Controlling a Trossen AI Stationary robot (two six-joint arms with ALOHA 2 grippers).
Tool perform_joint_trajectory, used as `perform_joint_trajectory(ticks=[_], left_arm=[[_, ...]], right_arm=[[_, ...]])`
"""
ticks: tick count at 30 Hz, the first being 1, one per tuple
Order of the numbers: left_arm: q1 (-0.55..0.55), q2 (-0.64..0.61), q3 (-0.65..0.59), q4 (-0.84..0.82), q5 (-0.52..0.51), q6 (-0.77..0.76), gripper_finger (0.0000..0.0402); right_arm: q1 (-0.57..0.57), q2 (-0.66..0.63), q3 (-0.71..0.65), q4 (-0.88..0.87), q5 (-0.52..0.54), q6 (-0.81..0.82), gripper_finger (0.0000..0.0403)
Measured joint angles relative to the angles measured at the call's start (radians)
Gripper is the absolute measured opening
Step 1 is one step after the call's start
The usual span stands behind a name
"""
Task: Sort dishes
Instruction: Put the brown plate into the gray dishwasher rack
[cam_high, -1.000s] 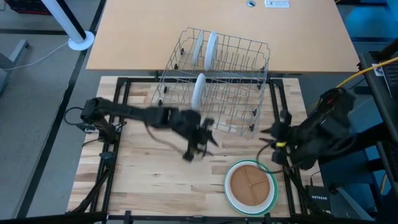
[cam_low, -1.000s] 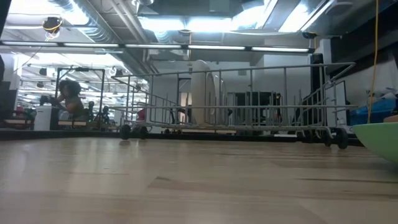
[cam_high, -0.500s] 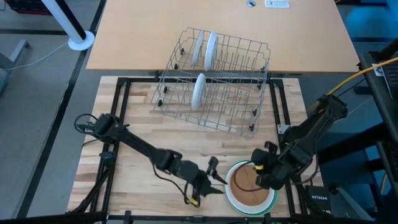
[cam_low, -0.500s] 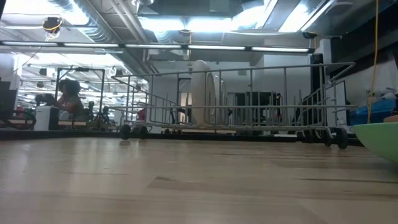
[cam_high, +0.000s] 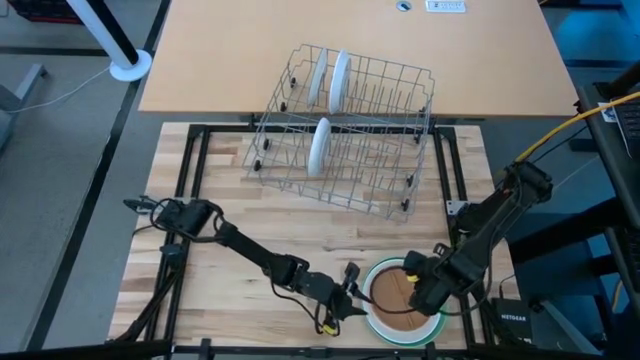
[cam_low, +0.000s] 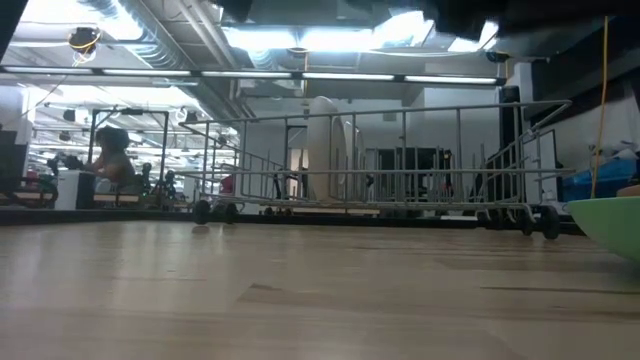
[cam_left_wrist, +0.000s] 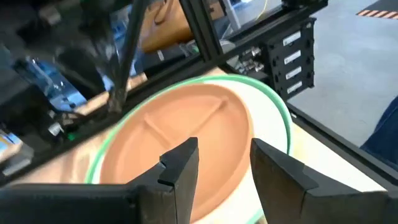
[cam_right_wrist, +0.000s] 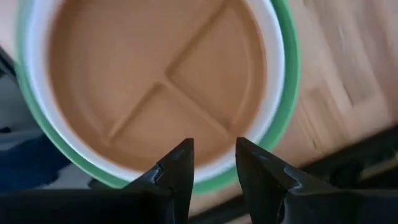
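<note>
The dishes near me are a stack at the table's near right: a brown divided plate (cam_high: 400, 293) on a white plate (cam_right_wrist: 273, 74) on a light green plate (cam_high: 436, 318). The green plate rests on the wood, and its rim (cam_low: 610, 222) shows in the low view. My left gripper (cam_high: 350, 290) hangs above the table by the stack's left rim, pointing right, open (cam_left_wrist: 224, 158). My right gripper (cam_high: 415, 283) hangs over the stack, pointing down, open (cam_right_wrist: 213, 158) above its rim. Three white plates (cam_high: 320, 145) (cam_high: 340, 78) (cam_high: 318, 82) stand on edge in the wire rack (cam_high: 390, 150).
The grey wire rack (cam_low: 380, 160) sits across the table's far middle. A black frame (cam_high: 195, 150) borders the wooden top. Bare wood (cam_high: 250, 215) lies between the rack and the stack. Cables and boxes sit off the right edge (cam_high: 515, 320).
My left gripper has swung from the middle of the table, near the rack, down and toward the near right, up to the stack's left rim. My right gripper has come toward the near side from over the wood between the rack and the stack, sunk over the stack and tipped to point down.
</note>
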Motion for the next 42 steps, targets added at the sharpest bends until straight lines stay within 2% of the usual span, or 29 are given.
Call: perform_joint_trajectory(ticks=[5, 10, 25, 42], left_arm=[[-0.001, 0.006, 0.0, 0.0, 0.0, -0.024, 0.0136], [-0.001, 0.006, 0.0, -0.002, 0.0, 0.01, 0.0136], [-0.001, 0.006, 0.0, -0.004, 0.0, 0.013, 0.0136], [-0.001, 0.007, 0.0, -0.004, 0.001, 0.058, 0.0136]], right_arm=[[0.0, 0.028, 0.0, -0.054, -0.12, 0.047, 0.0124], [0.0, 0.066, 0.0, -0.092, -0.159, 0.072, 0.0124], [0.0, 0.255, 0.0, -0.162, -0.151, 0.072, 0.0124], [0.0, 0.271, 0.001, -0.099, -0.122, 0.073, 0.0124]])
